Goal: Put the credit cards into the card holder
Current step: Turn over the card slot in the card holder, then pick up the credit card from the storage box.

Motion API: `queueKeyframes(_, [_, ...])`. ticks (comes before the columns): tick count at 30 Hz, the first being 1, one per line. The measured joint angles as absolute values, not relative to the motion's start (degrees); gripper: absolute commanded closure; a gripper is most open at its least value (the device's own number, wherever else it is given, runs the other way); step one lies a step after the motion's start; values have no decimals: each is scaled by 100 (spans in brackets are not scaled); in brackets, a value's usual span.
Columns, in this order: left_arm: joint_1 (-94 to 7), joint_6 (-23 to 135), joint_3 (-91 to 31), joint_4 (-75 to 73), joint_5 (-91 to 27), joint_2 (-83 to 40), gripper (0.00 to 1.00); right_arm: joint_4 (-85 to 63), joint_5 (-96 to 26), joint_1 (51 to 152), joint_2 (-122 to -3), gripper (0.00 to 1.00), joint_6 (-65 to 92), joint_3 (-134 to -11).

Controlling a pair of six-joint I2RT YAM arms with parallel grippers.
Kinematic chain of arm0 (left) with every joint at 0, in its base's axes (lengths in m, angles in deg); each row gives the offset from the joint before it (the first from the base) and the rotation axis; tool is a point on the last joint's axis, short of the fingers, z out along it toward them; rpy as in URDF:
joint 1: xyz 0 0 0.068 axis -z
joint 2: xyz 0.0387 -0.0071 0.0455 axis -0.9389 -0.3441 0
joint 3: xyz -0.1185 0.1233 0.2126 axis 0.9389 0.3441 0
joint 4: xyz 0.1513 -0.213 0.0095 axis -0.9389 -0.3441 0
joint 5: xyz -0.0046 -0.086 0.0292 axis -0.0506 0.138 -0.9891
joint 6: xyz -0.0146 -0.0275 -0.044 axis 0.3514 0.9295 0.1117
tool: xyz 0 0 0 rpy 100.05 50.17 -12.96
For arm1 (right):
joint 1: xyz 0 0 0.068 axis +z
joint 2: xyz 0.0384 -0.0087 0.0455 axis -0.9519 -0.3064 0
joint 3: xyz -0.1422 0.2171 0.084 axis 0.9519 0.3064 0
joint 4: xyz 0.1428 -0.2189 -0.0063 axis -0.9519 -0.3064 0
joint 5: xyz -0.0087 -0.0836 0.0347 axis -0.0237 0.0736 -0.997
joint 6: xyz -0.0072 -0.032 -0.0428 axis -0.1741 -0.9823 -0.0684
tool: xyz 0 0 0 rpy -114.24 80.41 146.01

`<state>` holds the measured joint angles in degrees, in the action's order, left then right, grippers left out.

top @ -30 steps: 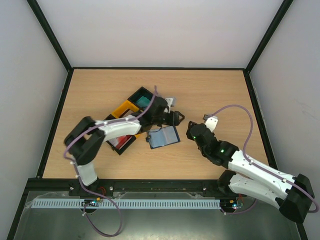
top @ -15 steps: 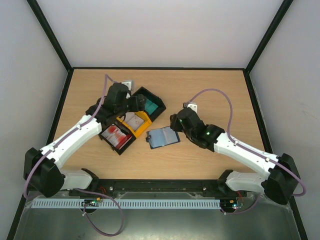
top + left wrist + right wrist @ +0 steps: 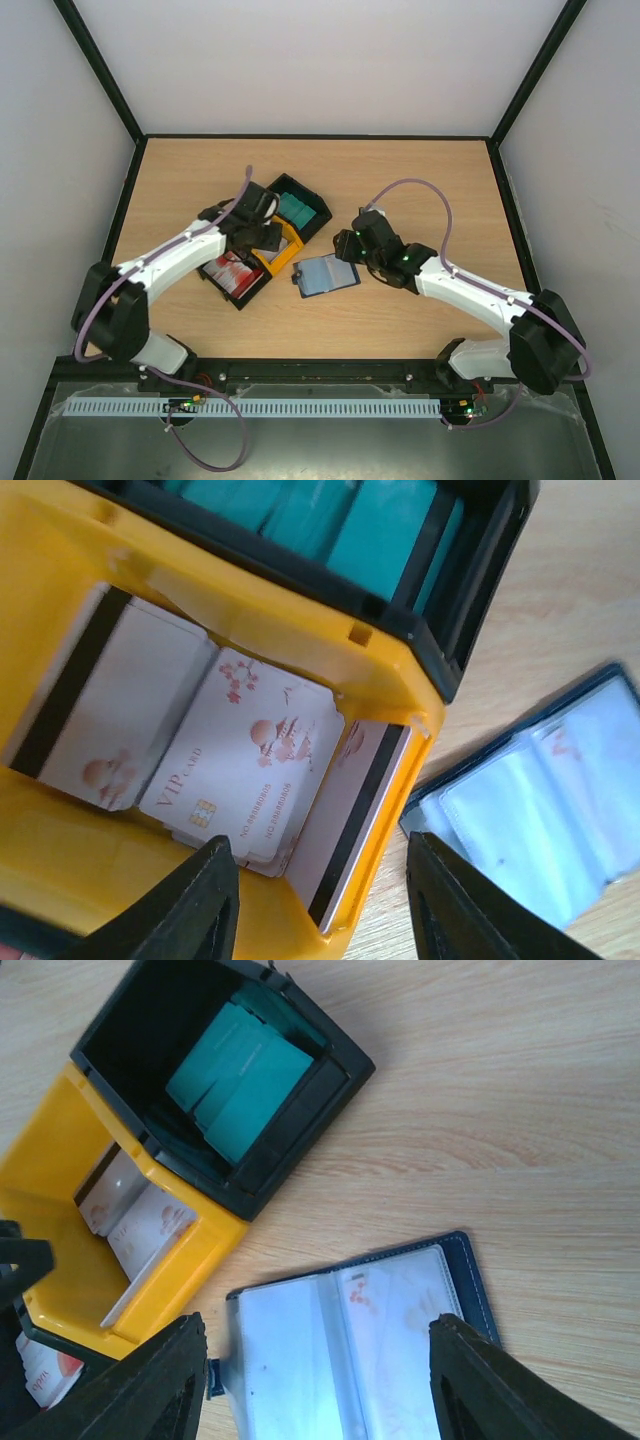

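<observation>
The card holder (image 3: pixel 326 275) lies open on the table, its clear pockets facing up, with a faint red print showing in the right pocket (image 3: pixel 395 1310). Whitish credit cards (image 3: pixel 240 770) with dark stripes stand and lie in the yellow tray (image 3: pixel 283 258). My left gripper (image 3: pixel 320 875) hangs open over that tray. Its fingers (image 3: pixel 205 905) straddle a dark-striped card (image 3: pixel 350 820) leaning on the tray's wall, without touching it. My right gripper (image 3: pixel 320 1360) is open well above the card holder (image 3: pixel 300 1360), one finger on each side, holding nothing.
A black tray (image 3: pixel 322 212) of teal cards adjoins the yellow tray at the back. Another black tray (image 3: pixel 245 295) with red-and-white cards sits to its front left. The card holder's edge (image 3: pixel 540 820) lies close to the yellow tray's corner.
My left gripper swung from the right over the yellow tray and its jaws narrowed. My right gripper edged slightly toward the card holder. The holder has not moved.
</observation>
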<state>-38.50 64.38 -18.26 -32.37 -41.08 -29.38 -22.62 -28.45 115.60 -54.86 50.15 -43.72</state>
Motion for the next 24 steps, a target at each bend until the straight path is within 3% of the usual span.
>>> queueKeyframes(8, [-3367,6125,-2274,-3427,-4362,-4135,46,-2069,-3116,11499,-5744,41,5019,-4176])
queueKeyframes(15, [-3356,6009,-2394,-3427,-4475,-4553,63,-2041,-3197,11448,-5817,41,5019,-4110])
queueKeyframes(20, [-3356,5937,-2468,-3427,-4528,-4608,81,-2041,-3192,11413,-5817,41,5021,-4060])
queueKeyframes(24, [-3356,5909,-2556,-3427,-4587,-4680,85,-2041,-3188,11394,-5817,41,5021,-4049])
